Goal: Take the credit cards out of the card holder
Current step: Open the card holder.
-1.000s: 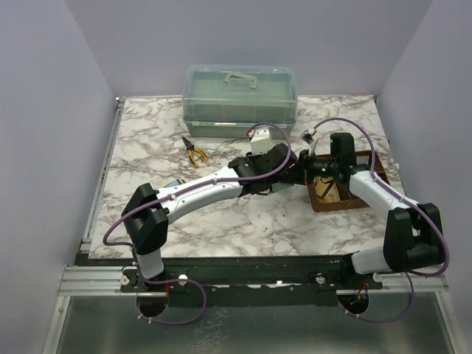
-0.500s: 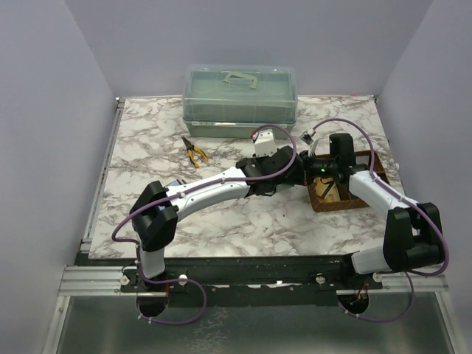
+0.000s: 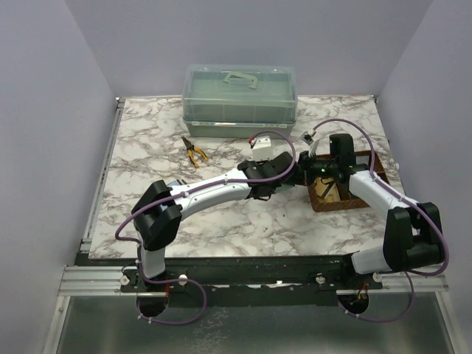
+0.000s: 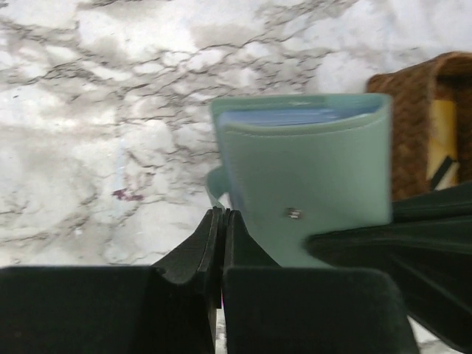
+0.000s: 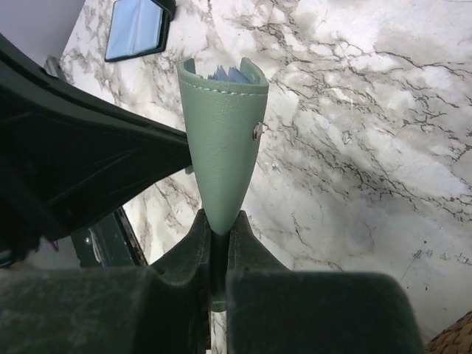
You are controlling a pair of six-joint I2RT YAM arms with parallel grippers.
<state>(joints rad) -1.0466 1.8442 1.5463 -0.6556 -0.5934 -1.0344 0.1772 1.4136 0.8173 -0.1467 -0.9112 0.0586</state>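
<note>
The card holder (image 5: pixel 221 147) is a grey-green folded wallet with a silver stud. My right gripper (image 5: pixel 219 221) is shut on its folded end and holds it above the table with the mouth pointing away. Pale blue edges (image 5: pixel 225 74) show inside the mouth; I cannot tell whether they are credit cards or lining. My left gripper (image 4: pixel 221 214) is shut, pinching a thin green flap at the edge of the card holder (image 4: pixel 306 169). In the top view both grippers meet (image 3: pixel 299 175) left of the basket, and the holder is hidden between them.
A brown woven basket (image 3: pixel 324 206) with a tan flat piece (image 4: pixel 442 136) inside sits right of the grippers. A clear lidded box (image 3: pixel 240 99) stands at the back, with yellow-handled pliers (image 3: pixel 195 153) in front of it. A black-framed blue panel (image 5: pixel 136 28) lies on the marble.
My left arm has reached further right to the holder, and its jaws have gone from open to shut on the flap. The right arm has stayed put.
</note>
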